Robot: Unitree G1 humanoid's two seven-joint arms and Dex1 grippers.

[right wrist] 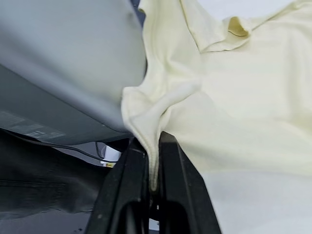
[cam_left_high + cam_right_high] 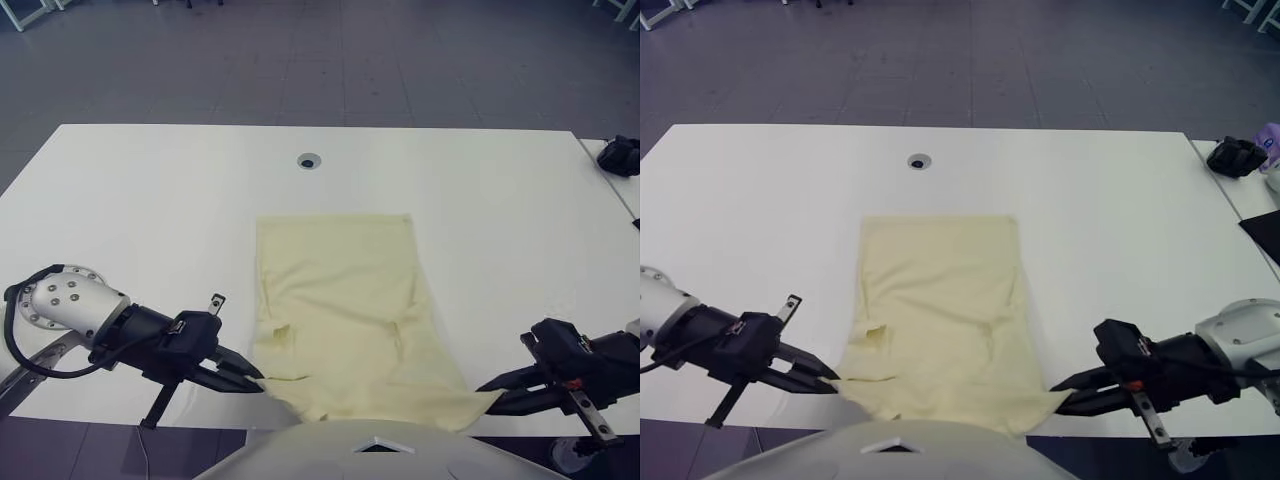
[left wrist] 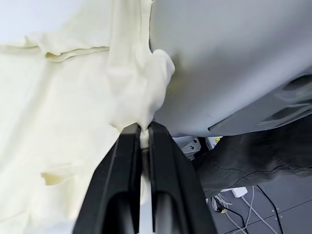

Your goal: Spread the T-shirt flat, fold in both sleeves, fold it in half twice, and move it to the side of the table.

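Observation:
A pale yellow T-shirt lies on the white table, a long strip running from mid-table to the near edge, its sleeves folded in. My left gripper is shut on the shirt's near left corner at the table's front edge. At the near right corner, my right gripper is shut on the cloth as well. Both pinched corners bunch up between the black fingers. The far hem lies flat and straight.
A round cable hole sits in the table beyond the shirt. A black object rests on a neighbouring surface at the far right. Bare tabletop stretches to both sides of the shirt.

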